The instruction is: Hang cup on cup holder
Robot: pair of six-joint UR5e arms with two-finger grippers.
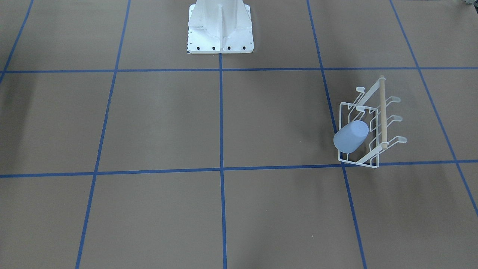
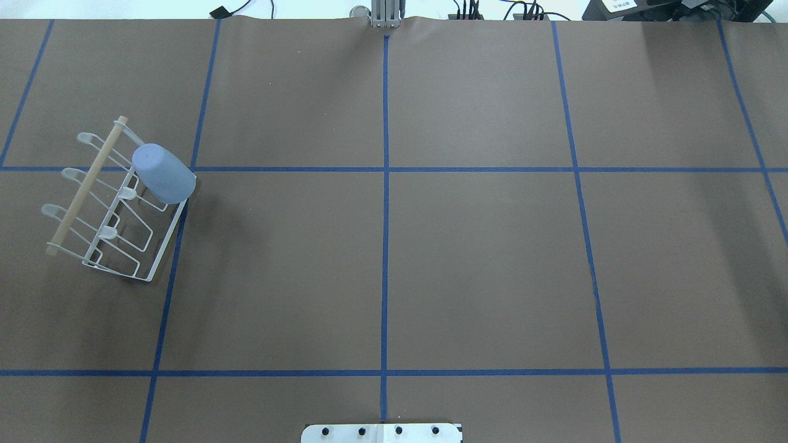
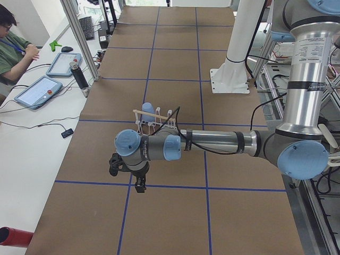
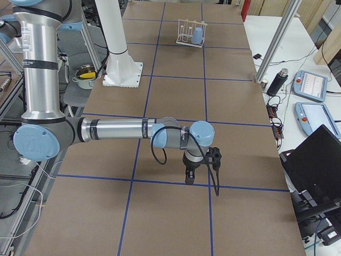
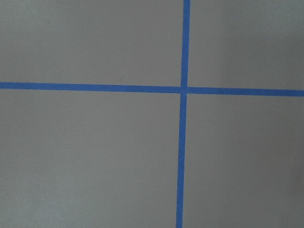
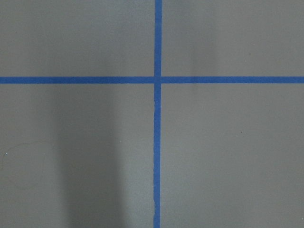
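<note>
I see even, soft overhead light, desk (image 2: 492, 277) matte. Faint broad shadows on desk; darker band below right pincer (image 4: 188, 180) in wrist feed. Focus sharp.

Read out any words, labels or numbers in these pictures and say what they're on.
Nothing is legible.
The cup and cup holder: no markings visible.
White sticker on the left arm: print too small to read.
White label on the black box at the overhead view's top: blurred.
</note>
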